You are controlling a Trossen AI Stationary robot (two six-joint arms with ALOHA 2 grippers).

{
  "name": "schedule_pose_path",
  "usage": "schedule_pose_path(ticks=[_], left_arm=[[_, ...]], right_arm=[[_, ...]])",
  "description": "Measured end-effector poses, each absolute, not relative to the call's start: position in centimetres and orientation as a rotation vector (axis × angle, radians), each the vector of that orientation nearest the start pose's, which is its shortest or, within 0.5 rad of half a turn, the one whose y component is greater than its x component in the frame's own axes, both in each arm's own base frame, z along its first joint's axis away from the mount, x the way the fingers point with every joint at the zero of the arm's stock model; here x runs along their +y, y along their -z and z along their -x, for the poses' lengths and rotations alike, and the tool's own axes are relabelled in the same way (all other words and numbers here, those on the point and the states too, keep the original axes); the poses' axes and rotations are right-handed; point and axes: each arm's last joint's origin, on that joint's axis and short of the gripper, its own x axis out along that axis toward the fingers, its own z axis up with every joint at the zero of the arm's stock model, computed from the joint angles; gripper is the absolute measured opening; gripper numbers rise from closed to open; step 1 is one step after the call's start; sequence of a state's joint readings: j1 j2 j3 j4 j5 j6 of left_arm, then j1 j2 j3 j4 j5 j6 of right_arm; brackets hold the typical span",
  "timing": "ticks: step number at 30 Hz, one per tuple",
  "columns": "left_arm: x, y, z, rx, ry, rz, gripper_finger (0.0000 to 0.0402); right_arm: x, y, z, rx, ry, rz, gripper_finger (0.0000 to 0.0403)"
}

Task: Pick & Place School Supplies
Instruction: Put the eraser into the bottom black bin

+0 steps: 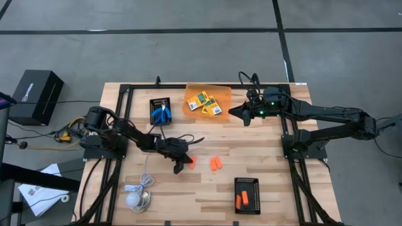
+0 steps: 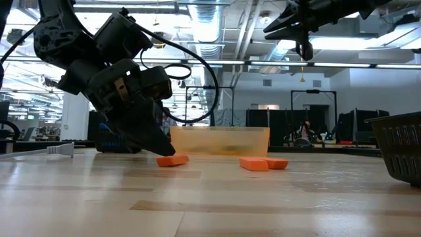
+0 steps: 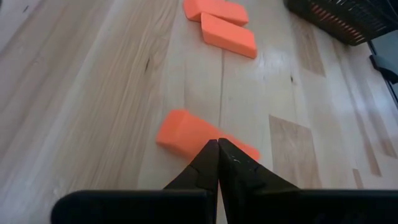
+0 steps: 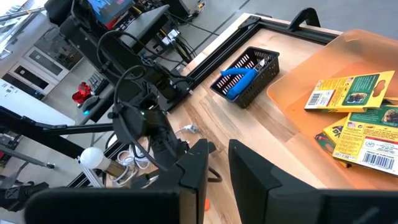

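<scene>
From high up, the left gripper (image 1: 183, 166) is down on the table in the middle, right beside one orange stick (image 1: 191, 162). Two more sticks (image 1: 216, 164) lie close together a little way off, and more sit in the tray (image 1: 247, 194) near the front edge. The scissors (image 1: 162, 113) lie in a basket (image 1: 159, 110) at the back, and the crayon boxes (image 1: 206, 103) lie on the orange tray (image 1: 206, 100) next to it. The right gripper (image 1: 242, 113) waits in the air just beside that orange tray. From table height, the left gripper (image 2: 154, 141) leans down with its tip at the stick (image 2: 172, 160), and the pair (image 2: 263, 163) lies apart from it. From the left wrist, its fingers (image 3: 205, 165) are pressed together with nothing between them, and the tip rests over the stick (image 3: 186, 133). I think this could go wrong: shut fingers can only push the stick, so it may slide away or spin. The fingers must open first, then come down on both sides of it. If they open too close, one finger may knock the stick aside. From the right wrist, the right fingers (image 4: 196, 167) stand a small way apart and hold nothing. The scissors (image 4: 240, 79) and the boxes (image 4: 354, 109) show beyond them.
</scene>
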State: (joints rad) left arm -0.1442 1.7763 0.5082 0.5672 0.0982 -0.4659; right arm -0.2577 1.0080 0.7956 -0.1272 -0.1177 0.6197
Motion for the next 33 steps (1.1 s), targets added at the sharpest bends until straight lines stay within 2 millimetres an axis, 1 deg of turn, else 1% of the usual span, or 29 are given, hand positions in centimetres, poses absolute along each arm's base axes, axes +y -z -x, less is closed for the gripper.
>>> schedule_pose_path(ticks=[14,25,27,31,33], left_arm=[[-4.1,-7.4,-26.2,0.791,0.053,0.432,0.0000],[-4.1,-7.3,-26.0,0.790,0.054,0.433,0.0000],[-3.9,-7.7,-26.0,0.771,0.040,0.452,0.0000],[-3.3,-9.1,-26.1,0.711,0.011,0.461,0.0000],[-2.9,-9.6,-26.4,0.668,-0.001,0.457,0.0000]], right_arm=[[-5.3,-30.2,-21.6,0.286,0.223,-0.678,0.0057],[-5.3,-30.2,-21.6,0.286,0.223,-0.678,0.0057],[-5.3,-30.2,-21.6,0.286,0.223,-0.678,0.0057],[-5.3,-30.2,-21.6,0.286,0.223,-0.677,0.0057],[-5.3,-30.2,-21.6,0.285,0.222,-0.677,0.0057]])
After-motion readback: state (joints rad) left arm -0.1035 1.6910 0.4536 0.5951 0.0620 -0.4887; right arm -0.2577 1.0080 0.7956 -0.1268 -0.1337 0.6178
